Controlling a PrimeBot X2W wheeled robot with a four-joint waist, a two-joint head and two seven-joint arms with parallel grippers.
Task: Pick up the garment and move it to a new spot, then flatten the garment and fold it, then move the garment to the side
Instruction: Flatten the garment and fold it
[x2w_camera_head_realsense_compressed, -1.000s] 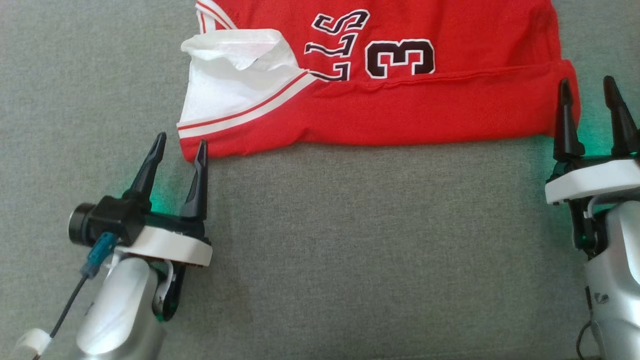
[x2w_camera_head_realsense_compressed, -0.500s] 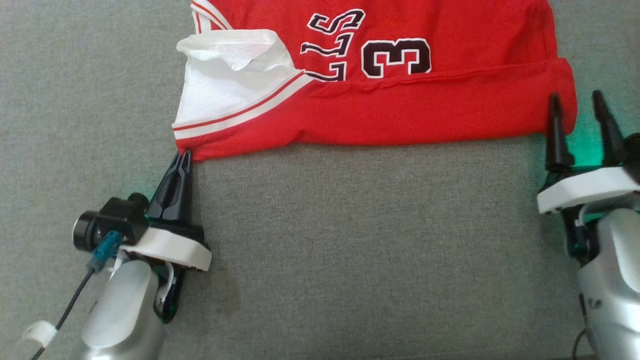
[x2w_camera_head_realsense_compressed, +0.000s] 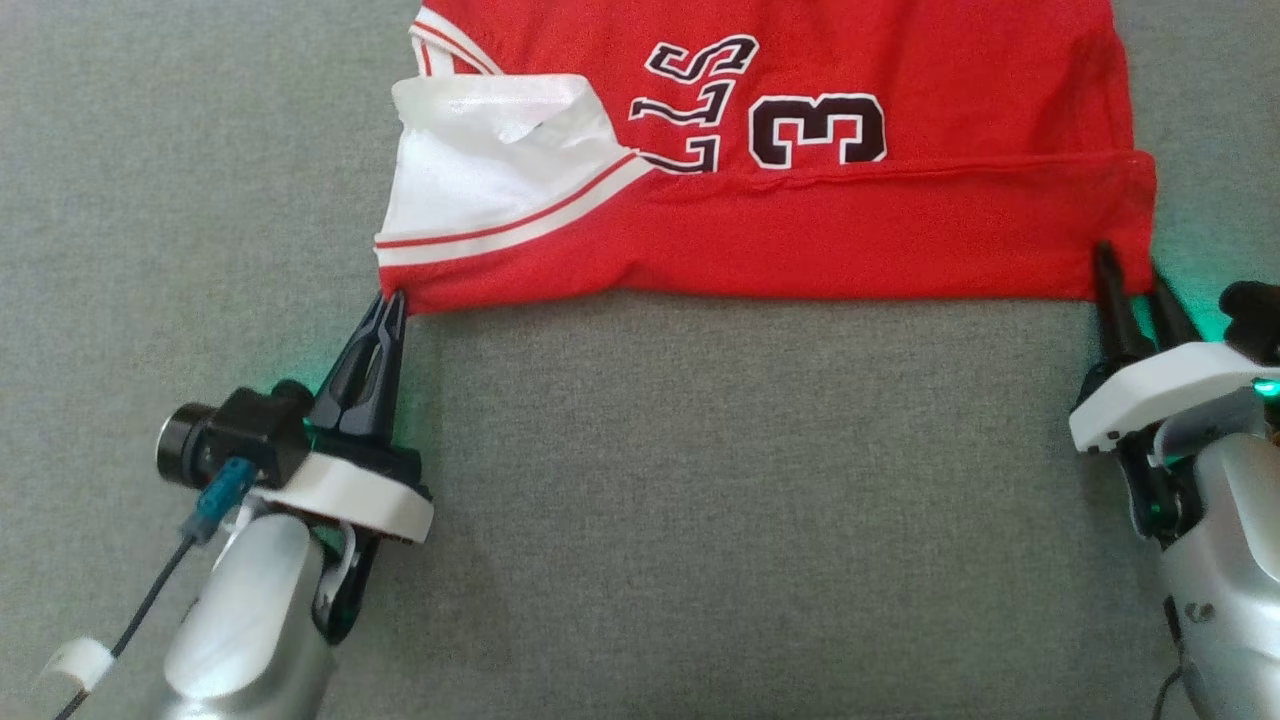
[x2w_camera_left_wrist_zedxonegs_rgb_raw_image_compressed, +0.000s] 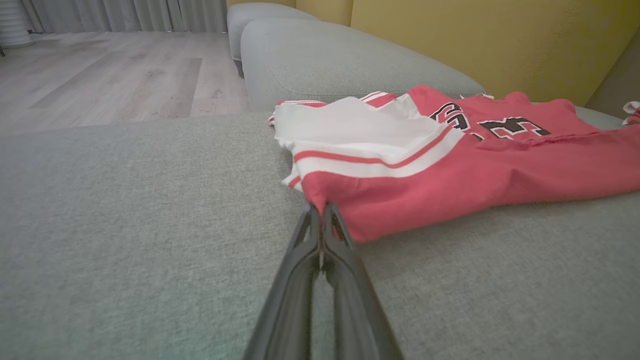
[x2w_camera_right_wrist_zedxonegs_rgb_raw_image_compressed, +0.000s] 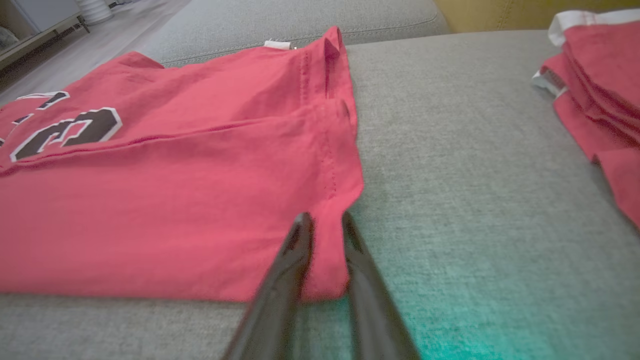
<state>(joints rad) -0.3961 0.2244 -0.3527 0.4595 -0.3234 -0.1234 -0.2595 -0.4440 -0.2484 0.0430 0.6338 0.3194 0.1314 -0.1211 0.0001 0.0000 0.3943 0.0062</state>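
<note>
Left gripper (x2w_camera_head_realsense_compressed: 392, 300) fingers clenched on the garment (x2w_camera_head_realsense_compressed: 850, 230), left corner; right gripper (x2w_camera_head_realsense_compressed: 1128, 265) fingers, half open, are closing around its right corner

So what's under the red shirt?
The grey sofa cushion lies under the red shirt and shows all along its near edge. The shirt's near strip is folded over itself, so more red cloth sits beneath that. Anything else under it is covered.

open cushion (x2w_camera_head_realsense_compressed: 720, 500) near, garment (x2w_camera_head_realsense_compressed: 850, 230) ahead, pile (x2w_camera_right_wrist_zedxonegs_rgb_raw_image_compressed: 602, 70) rightward
</note>
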